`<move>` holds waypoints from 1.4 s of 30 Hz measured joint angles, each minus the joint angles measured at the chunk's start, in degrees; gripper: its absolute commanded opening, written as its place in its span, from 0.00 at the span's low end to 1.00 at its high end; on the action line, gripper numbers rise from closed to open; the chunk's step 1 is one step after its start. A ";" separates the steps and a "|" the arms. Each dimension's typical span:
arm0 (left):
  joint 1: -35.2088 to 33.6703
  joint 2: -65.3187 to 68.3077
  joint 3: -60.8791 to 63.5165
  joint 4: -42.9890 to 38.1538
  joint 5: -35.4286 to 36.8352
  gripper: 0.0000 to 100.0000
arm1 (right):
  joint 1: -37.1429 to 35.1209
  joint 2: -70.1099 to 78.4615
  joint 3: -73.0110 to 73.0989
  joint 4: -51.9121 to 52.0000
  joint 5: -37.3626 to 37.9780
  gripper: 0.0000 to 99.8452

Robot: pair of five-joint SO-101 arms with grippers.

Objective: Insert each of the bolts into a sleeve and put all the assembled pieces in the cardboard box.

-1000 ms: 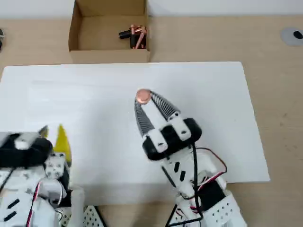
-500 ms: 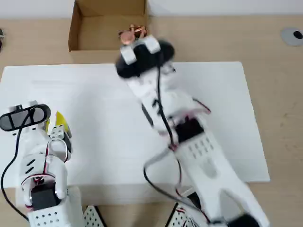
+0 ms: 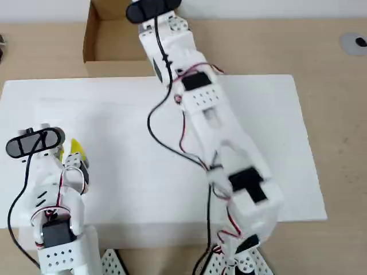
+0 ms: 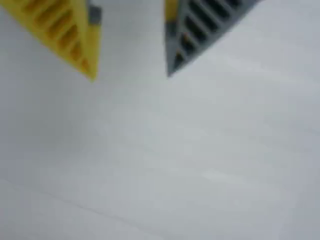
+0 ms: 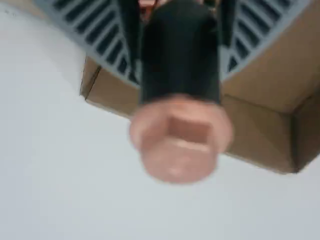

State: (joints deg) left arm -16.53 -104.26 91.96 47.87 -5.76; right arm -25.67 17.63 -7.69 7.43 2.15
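My right gripper (image 5: 180,45) is shut on an assembled piece, a black sleeve (image 5: 180,65) with the copper bolt head (image 5: 179,137) sticking out of its end. Behind it is a brown wall of the cardboard box (image 5: 260,135). In the high view the right arm (image 3: 195,97) stretches across the white sheet, its wrist over the right part of the cardboard box (image 3: 89,43). My left gripper (image 4: 131,74) hangs open over bare sheet, one yellow finger (image 4: 75,40) and one grey, nothing between them. Its arm (image 3: 51,189) stands at the sheet's left front.
A white sheet (image 3: 114,143) covers most of the wooden table (image 3: 332,114). The right arm lies diagonally across the sheet's middle. A round grey fitting (image 3: 354,43) sits in the table at the far right.
The right arm has swung from the middle of the sheet out to the cardboard box, carrying the sleeve and bolt. The left arm has risen and shifted a little.
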 measured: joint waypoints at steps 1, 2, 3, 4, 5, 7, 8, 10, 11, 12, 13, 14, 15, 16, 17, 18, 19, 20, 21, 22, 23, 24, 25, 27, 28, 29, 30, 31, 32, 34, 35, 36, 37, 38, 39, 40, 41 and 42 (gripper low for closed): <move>0.00 0.00 0.00 0.00 0.18 0.11 | 0.26 2.73 -3.25 1.05 0.00 0.01; 0.00 0.00 0.00 0.00 0.79 0.11 | 0.44 5.27 -6.59 2.37 0.00 0.01; 0.00 0.00 0.00 0.00 1.41 0.11 | 0.70 7.82 -10.11 3.52 0.00 0.01; 0.00 0.00 0.00 -0.26 1.85 0.11 | 1.05 10.46 -13.63 4.48 0.00 0.01; 0.00 0.00 0.00 -0.79 1.93 0.11 | 1.32 13.27 -17.23 5.45 0.00 0.01; 0.00 0.09 -0.09 -2.81 2.20 0.11 | 1.85 18.73 -24.79 7.03 0.00 0.01; 0.26 0.18 -0.09 -3.96 2.37 0.11 | 2.02 21.45 -28.57 8.18 0.00 0.01; 0.88 1.58 -0.09 -5.98 2.37 0.11 | 2.02 26.64 -35.87 10.99 0.00 0.01; 0.88 2.73 -0.09 -6.95 2.37 0.11 | 2.02 29.19 -39.30 12.13 0.00 0.01; 0.88 4.04 -0.09 -7.91 2.37 0.11 | 1.93 31.56 -42.55 13.27 0.09 0.01; 0.88 5.71 -0.09 -8.79 2.46 0.11 | 1.93 33.76 -45.63 14.24 0.18 0.01; 0.88 7.91 -0.53 -9.76 3.25 0.11 | 1.93 36.04 -48.44 15.30 0.18 0.01; 0.88 10.02 -1.32 -10.55 4.31 0.11 | 1.93 38.07 -51.16 16.18 0.18 0.01; 0.88 12.57 -2.55 -11.34 5.63 0.11 | 2.02 40.09 -53.63 16.97 0.18 0.01; 0.88 15.21 -3.96 -12.04 6.33 0.11 | 2.02 41.76 -55.82 17.67 0.18 0.01; 0.88 18.02 -5.54 -12.66 7.21 0.11 | 2.02 43.16 -57.67 18.02 0.18 0.01; 0.88 21.10 -7.21 -13.36 8.18 0.10 | 2.02 44.48 -59.16 18.02 0.18 0.01; 0.88 24.18 -8.97 -13.98 9.05 0.10 | 2.02 45.63 -60.57 18.29 0.18 0.01; 0.88 27.43 -10.73 -14.59 9.93 0.10 | 2.02 46.42 -61.63 18.29 0.18 0.01; 1.05 30.59 -12.31 -15.30 10.73 0.10 | 2.02 47.21 -62.51 18.29 0.18 0.01; 1.32 33.76 -13.89 -15.91 11.08 0.10 | 2.02 47.91 -63.03 18.29 0.18 0.01; 1.58 36.92 -15.30 -16.44 11.69 0.10 | 2.02 48.44 -63.30 18.29 0.18 0.01; 1.67 39.82 -16.62 -17.14 12.22 0.10 | 2.20 49.05 -63.30 18.29 0.18 0.01; 1.76 45.19 -19.25 -18.20 14.07 0.10 | 2.55 50.20 -63.30 18.29 0.18 0.01; 1.76 47.74 -20.57 -18.55 15.03 0.10 | 2.90 50.90 -63.30 18.29 0.18 0.01; 1.76 50.11 -22.07 -18.73 16.09 0.10 | 3.16 51.43 -63.30 18.29 0.18 0.01; 1.76 52.22 -23.38 -18.81 16.97 0.10 | 3.34 52.04 -63.30 18.29 0.18 0.01; 1.76 54.24 -24.79 -18.99 17.85 0.10 | 3.52 52.57 -63.30 18.29 0.18 0.01; 1.76 56.18 -26.02 -18.99 18.55 0.10 | 3.69 53.10 -63.30 18.29 0.18 0.01; 2.64 59.60 -28.04 -18.99 19.25 0.10 | 3.69 54.24 -63.30 18.29 0.18 0.02; 3.43 61.10 -28.57 -18.99 19.34 0.10 | 3.69 54.77 -63.30 17.93 0.18 0.02; 4.31 62.51 -28.92 -18.99 19.34 0.10 | 3.69 55.21 -63.30 17.58 0.18 0.02; 5.27 63.74 -29.10 -18.99 19.34 0.11 | 3.69 55.56 -63.30 17.49 0.18 0.02; 6.07 64.79 -29.19 -18.99 19.34 0.11 | 3.69 55.74 -63.30 17.49 0.18 0.04; 6.77 65.58 -29.19 -18.99 19.34 0.11 | 3.69 55.82 -63.30 17.49 0.18 0.06; 7.47 66.29 -29.19 -18.99 19.34 0.11 | 3.69 55.91 -63.30 17.49 0.18 0.08; 8.00 67.08 -29.19 -18.99 19.34 0.11 | 3.69 55.91 -63.30 17.49 0.18 0.10; 8.35 67.60 -29.19 -18.99 19.34 0.11 | 3.69 55.91 -63.30 17.49 0.18 0.12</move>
State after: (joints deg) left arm -8.18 -36.66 62.77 28.88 13.58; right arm -21.98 73.54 -70.99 24.92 2.33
